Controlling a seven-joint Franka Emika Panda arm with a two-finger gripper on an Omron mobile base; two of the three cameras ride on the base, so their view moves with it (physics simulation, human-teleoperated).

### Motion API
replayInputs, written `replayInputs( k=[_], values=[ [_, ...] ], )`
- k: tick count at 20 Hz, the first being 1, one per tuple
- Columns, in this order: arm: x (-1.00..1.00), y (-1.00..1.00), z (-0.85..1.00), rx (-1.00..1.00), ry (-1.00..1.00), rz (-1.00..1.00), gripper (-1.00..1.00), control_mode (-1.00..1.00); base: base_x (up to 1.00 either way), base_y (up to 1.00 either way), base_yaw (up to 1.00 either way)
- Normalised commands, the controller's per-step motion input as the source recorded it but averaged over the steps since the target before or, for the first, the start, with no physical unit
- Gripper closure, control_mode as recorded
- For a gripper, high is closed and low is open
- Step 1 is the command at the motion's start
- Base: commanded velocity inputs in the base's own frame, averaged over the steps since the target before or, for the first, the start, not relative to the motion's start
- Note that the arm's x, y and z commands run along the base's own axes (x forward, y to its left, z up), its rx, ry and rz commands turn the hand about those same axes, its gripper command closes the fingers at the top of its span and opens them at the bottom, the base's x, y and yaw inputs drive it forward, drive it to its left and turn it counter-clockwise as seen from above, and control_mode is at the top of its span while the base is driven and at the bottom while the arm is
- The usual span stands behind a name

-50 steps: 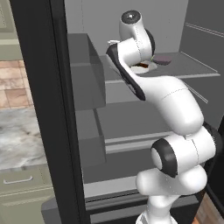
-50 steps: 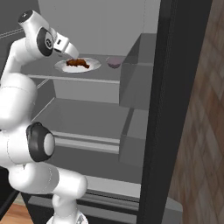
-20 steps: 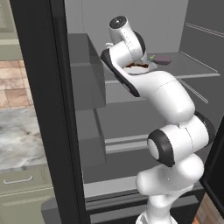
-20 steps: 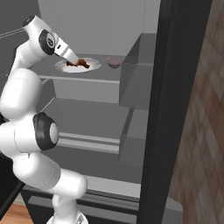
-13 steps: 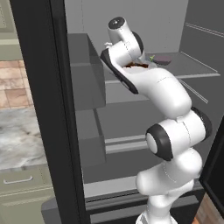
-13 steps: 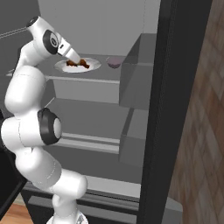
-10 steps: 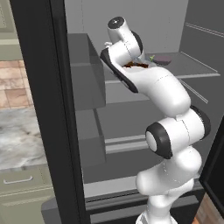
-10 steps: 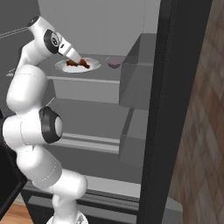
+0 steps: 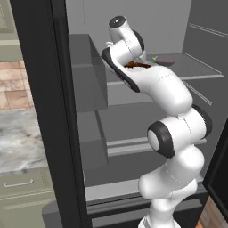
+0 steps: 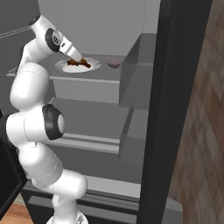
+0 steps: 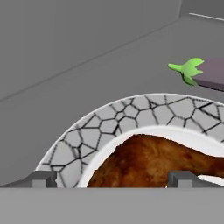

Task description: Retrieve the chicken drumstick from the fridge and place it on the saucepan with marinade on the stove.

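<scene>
The fridge (image 9: 202, 71) stands open, showing grey shelves. On its upper shelf lies the chicken drumstick (image 11: 157, 159), a reddish-brown lump on a white plate (image 11: 131, 107) with a cracked-stone rim. The same drumstick (image 10: 82, 64) shows in the right base view on that plate (image 10: 63, 68). My gripper (image 11: 113, 179) is open, its two fingertips low and wide on either side of the drumstick's thick end, not closed on it. In the right base view the gripper (image 10: 79, 60) slants down onto the meat. The saucepan and the stove are out of view.
A dark purple eggplant (image 11: 208, 72) with a green stem lies just beyond the plate on the same shelf (image 10: 114, 62). Grey door bins (image 9: 87, 71) jut out at the left, and the black door edge (image 10: 175, 109) stands at the right. Lower shelves (image 10: 96, 113) sit below.
Since the earliest frames the hand has dropped and reached in to the plate, open around the drumstick. Over the last half second it has barely moved, and the jaws have stayed wide.
</scene>
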Motion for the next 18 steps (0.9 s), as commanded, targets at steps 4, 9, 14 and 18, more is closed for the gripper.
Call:
replayInputs(
  k=[4, 9, 14, 18],
  values=[
    [0.0, 0.0, 0.0, 0.01, 0.0, 0.0, -1.0, -1.0, 0.0, 0.0, 0.0],
    [-0.03, 0.0, 0.0, 0.03, 0.0, -0.08, -1.0, -1.0, 0.0, 0.0, 0.0],
    [0.0, 0.0, 0.0, 0.04, 0.0, -0.14, -1.0, -1.0, 0.0, 0.0, 0.0],
    [0.0, 0.0, 0.0, 0.01, 0.0, -0.14, -1.0, -1.0, 0.0, 0.0, 0.0]
  ],
)
